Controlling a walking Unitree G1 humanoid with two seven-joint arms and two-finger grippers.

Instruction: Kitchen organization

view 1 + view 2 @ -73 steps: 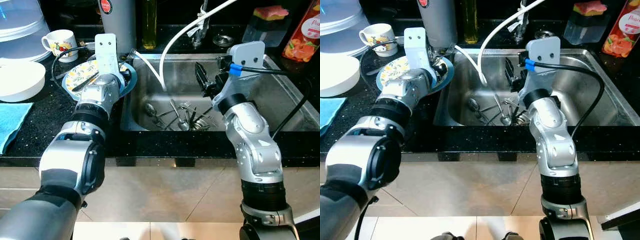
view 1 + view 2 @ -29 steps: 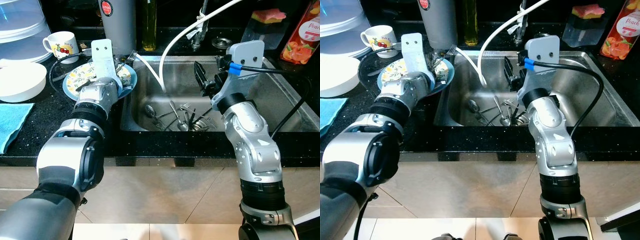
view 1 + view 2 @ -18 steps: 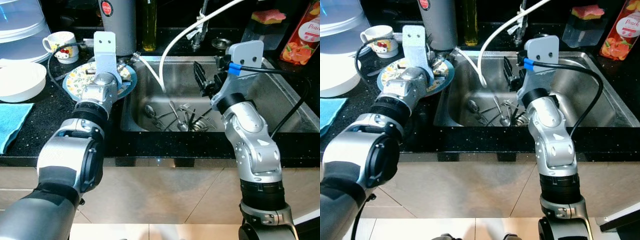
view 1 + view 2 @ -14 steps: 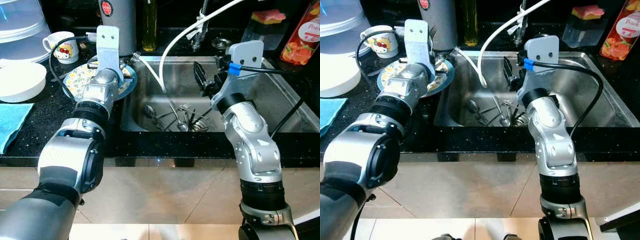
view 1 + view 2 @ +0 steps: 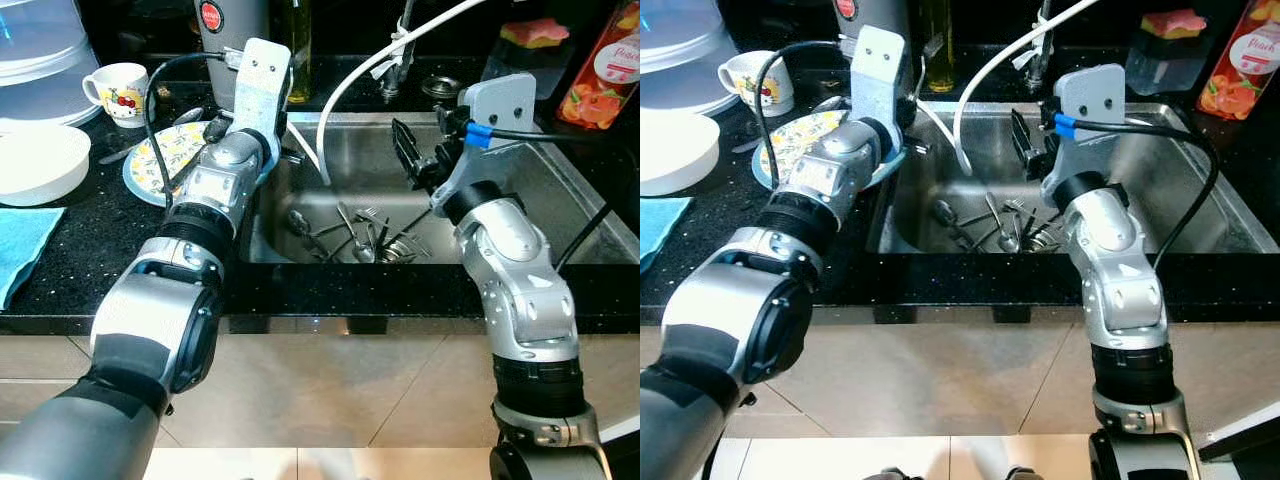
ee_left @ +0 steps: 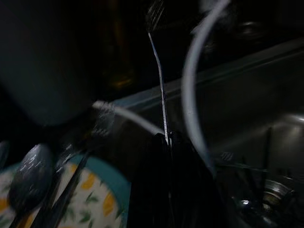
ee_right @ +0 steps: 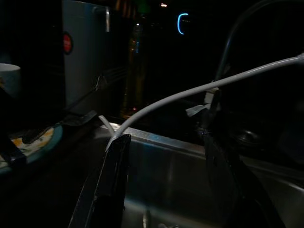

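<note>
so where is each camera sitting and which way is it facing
Left and right eye views: on the head, looking down at the sink, both silver arms showing.
Left wrist view: along the left gripper, shut on a fork, toward the sink rim.
Right wrist view: between the right gripper's open fingers, toward the white hose.
All four views share the hose.

We see a thin metal fork [image 6: 160, 80] pinched upright in the left claw [image 6: 167, 142], handle down between the closed fingers and tines up, raised at the sink's [image 5: 560, 190] left rim. More cutlery [image 5: 355, 238], spoons and forks, lies heaped in a tangle on the steel sink floor. A floral plate [image 5: 165, 155] with a blue rim sits on the dark surface [image 5: 80, 250] left of the sink, carrying a spoon [image 6: 26, 178].
</note>
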